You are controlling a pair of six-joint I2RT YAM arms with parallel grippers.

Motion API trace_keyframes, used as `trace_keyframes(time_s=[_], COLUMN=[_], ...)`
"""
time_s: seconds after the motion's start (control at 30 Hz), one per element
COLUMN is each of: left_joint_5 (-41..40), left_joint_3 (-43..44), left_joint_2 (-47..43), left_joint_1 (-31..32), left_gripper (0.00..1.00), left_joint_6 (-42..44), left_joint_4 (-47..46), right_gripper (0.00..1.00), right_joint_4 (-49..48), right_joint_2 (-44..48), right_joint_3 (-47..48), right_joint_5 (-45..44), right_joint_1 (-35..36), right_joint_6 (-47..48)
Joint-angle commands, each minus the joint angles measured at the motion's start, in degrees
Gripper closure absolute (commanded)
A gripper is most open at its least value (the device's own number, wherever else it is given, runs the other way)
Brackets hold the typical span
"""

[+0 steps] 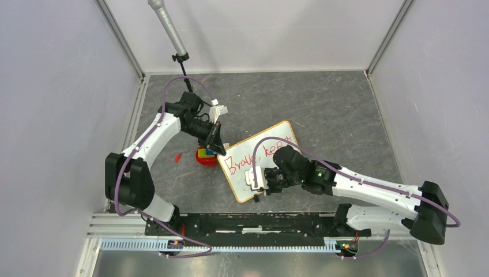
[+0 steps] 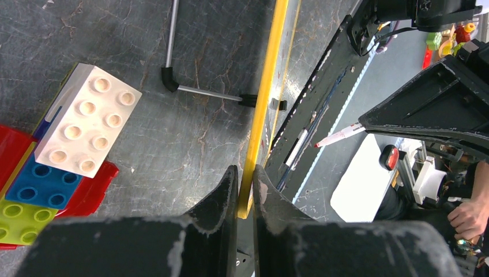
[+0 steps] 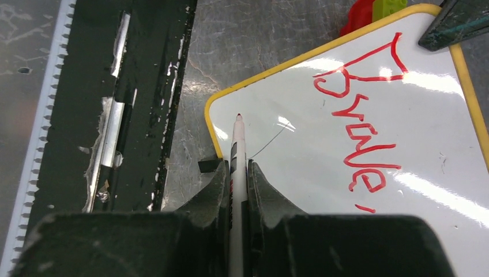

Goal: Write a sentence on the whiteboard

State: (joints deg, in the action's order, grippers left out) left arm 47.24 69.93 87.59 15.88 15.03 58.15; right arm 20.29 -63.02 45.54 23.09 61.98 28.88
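Observation:
The whiteboard (image 1: 237, 183) lies tilted on the table, its yellow-orange frame (image 2: 265, 86) seen edge-on in the left wrist view. Red lettering (image 1: 254, 158) on it reads "Brave, keep"; the right wrist view shows "Brave," (image 3: 363, 127). My left gripper (image 1: 216, 141) is shut on the board's far-left frame edge (image 2: 246, 184). My right gripper (image 1: 258, 180) is shut on a white marker (image 3: 237, 150) with a red tip. The tip is over the board's near corner (image 3: 222, 109), below the lettering. My right arm hides part of the board's lower half.
A stack of toy bricks on a red base (image 1: 204, 156) stands just left of the board, with a white brick (image 2: 86, 127) on top. A small red piece (image 1: 178, 156) lies left of it. A pole on a stand (image 1: 173, 34) is at the back. A black rail (image 1: 248, 222) runs along the near edge.

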Motion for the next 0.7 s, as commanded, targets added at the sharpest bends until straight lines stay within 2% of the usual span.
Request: trace_keyframes(time_s=[0.0, 0.23, 0.4, 0.67], left_joint_5=[-2.53, -2.82, -2.87, -2.89], left_joint_3=[-0.39, -0.59, -0.58, -0.59], left_joint_2=[0.28, -0.2, -0.04, -0.12], left_joint_1=[0.07, 0.12, 0.12, 0.11], left_gripper=[0.98, 0.98, 0.98, 0.97], left_joint_6=[0.29, 0.29, 0.37, 0.37], left_joint_4=[-2.77, -2.75, -2.78, -2.78], right_gripper=[1.0, 1.0, 1.0, 1.0], right_joint_4=[-3.41, -5.34, -3.81, -4.23], right_joint_2=[-0.6, -0.03, 0.64, -0.32], right_joint_3=[0.38, -1.51, -2.8, -2.41], right_joint_5=[-9.41, -16.65, -15.38, -19.76], right_joint_1=[2.05, 2.28, 2.32, 2.27], right_joint_6=[0.8, -0.67, -0.03, -0.58])
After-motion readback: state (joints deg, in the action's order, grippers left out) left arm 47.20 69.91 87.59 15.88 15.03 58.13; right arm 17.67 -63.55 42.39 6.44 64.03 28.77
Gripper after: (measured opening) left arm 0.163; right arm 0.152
